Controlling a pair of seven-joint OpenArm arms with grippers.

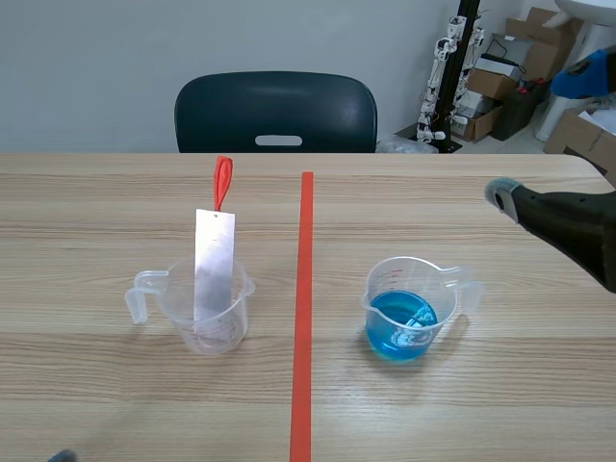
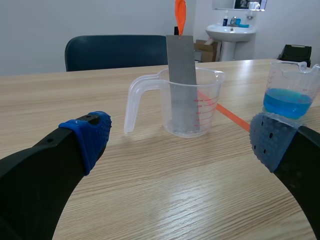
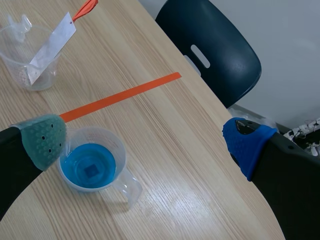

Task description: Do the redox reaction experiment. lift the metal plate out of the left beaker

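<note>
A grey metal plate [image 1: 213, 265] with an orange-red tab [image 1: 222, 183] leans in the clear plastic beaker [image 1: 204, 322] toward the wooden bench's [image 1: 96, 404] left edge. The left gripper [image 2: 181, 136] and right gripper [image 3: 145, 140] gape, empty.

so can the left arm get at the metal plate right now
Probably yes: the left gripper is open and faces the left beaker with only table between them, and the metal plate stands well above the rim.

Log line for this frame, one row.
metal plate: standing in left beaker, not lifted | left tool: open, short of it | right tool: open
</note>
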